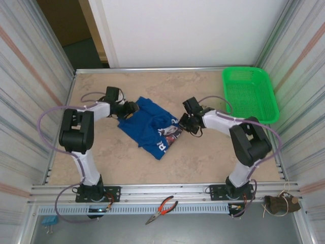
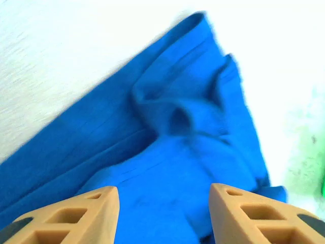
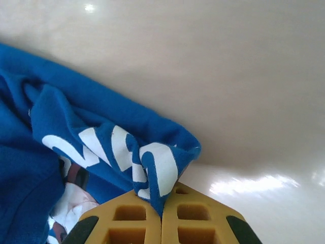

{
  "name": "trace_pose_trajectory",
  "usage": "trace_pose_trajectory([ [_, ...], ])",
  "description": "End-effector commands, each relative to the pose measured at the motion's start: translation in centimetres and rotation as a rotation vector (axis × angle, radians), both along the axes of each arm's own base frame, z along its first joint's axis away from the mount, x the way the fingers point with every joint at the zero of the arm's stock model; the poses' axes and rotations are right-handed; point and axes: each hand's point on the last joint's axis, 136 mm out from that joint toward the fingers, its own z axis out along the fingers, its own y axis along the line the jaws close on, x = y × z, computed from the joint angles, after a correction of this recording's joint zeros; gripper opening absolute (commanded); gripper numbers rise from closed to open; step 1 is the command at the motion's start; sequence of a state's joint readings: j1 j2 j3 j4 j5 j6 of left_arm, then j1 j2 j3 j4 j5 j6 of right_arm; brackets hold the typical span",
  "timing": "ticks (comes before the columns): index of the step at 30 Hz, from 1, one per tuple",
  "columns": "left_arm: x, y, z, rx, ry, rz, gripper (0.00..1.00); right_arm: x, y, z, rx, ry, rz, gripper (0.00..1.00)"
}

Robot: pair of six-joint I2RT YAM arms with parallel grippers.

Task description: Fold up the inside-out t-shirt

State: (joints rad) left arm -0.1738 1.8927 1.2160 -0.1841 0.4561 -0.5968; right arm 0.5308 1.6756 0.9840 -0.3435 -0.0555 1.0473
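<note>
The inside-out t-shirt [image 1: 147,124] lies crumpled in the middle of the table, royal blue with white print showing along its right edge. My left gripper [image 1: 133,108] is at the shirt's upper-left edge. In the left wrist view it [image 2: 165,193] stands open, the two tan fingers well apart, with rumpled blue cloth [image 2: 172,127] lying below and between them. My right gripper [image 1: 182,123] is at the shirt's right edge. In the right wrist view it [image 3: 162,203] is shut on a pinched fold of the printed cloth [image 3: 157,168], just above the table.
A green mesh basket [image 1: 250,94] stands at the back right corner. Red-handled pliers [image 1: 162,208] lie on the front rail between the arm bases. Corrugated metal walls close in the left and right sides. Bare tan tabletop [image 1: 203,157] lies in front of the shirt.
</note>
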Motion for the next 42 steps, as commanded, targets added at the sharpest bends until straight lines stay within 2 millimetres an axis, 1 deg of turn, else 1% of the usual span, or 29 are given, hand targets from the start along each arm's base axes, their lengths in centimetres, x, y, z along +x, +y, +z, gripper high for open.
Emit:
trace_pose_trajectory([
  [1, -0.7, -0.4, 5.6, 0.025, -0.12, -0.077, 0.5, 0.0, -0.8, 0.5, -0.053, -0.026, -0.051, 0.0],
  [3, -3.2, -0.3, 7.5, 0.058, -0.157, -0.112, 0.51, -0.2, -0.9, 0.5, -0.078, -0.023, -0.037, 0.0],
  [4, -4.7, -0.3, 8.0, 0.071, -0.161, -0.128, 0.51, -0.3, -0.9, 0.4, -0.086, -0.022, -0.034, 0.0],
  [7, -10.5, -1.5, 8.7, 0.121, -0.161, -0.201, 0.52, -0.8, -1.2, 0.0, -0.105, -0.015, -0.036, 0.0],
  [9, -14.4, -2.8, 8.5, 0.165, -0.16, -0.242, 0.53, -1.1, -1.4, -0.4, -0.109, -0.007, -0.039, 0.0],
  [11, -17.3, -4.3, 8.1, 0.19, -0.164, -0.266, 0.57, -1.4, -1.5, -0.8, -0.114, 0.001, -0.038, 0.0],
  [14, -19.7, -5.2, 7.3, 0.279, -0.18, -0.268, 0.58, -1.8, -1.7, -1.2, -0.121, 0.013, -0.039, 0.0],
  [16, -20.4, -5.8, 6.7, 0.349, -0.196, -0.275, 0.61, -1.9, -1.8, -1.4, -0.126, 0.017, -0.042, 0.0],
  [18, -20.7, -6.8, 6.2, 0.4, -0.204, -0.312, 0.62, -2.0, -1.8, -1.5, -0.131, 0.017, -0.038, 0.0],
  [21, -20.5, -8.3, 5.8, 0.455, -0.22, -0.36, 0.64, -2.1, -1.8, -1.6, -0.138, 0.02, -0.036, 0.0],
  [24, -20.2, -9.6, 5.6, 0.467, -0.249, -0.39, 0.64, -2.2, -1.9, -1.8, -0.146, 0.024, -0.034, 0.0],
  [36, -18.9, -11.5, 2.4, 0.508, -0.214, -0.413, 0.65, -2.3, -1.6, -1.9, -0.141, 0.023, -0.023, 0.0],
  [38, -18.6, -11.8, 2.0, 0.511, -0.211, -0.416, 0.6, -2.2, -1.6, -1.9, -0.14, 0.022, -0.021, 0.0],
  [39, -18.5, -12.0, 1.9, 0.512, -0.212, -0.417, 0.55, -2.2, -1.6, -1.8, -0.139, 0.02, -0.02, 0.0],
  [40, -18.3, -12.1, 1.8, 0.513, -0.215, -0.418, 0.47, -2.3, -1.6, -1.8, -0.14, 0.021, -0.018, 0.0],
  [42, -17.9, -12.2, 1.8, 0.512, -0.222, -0.416, 0.16, -2.3, -1.6, -1.8, -0.142, 0.021, -0.017, 0.0],
])
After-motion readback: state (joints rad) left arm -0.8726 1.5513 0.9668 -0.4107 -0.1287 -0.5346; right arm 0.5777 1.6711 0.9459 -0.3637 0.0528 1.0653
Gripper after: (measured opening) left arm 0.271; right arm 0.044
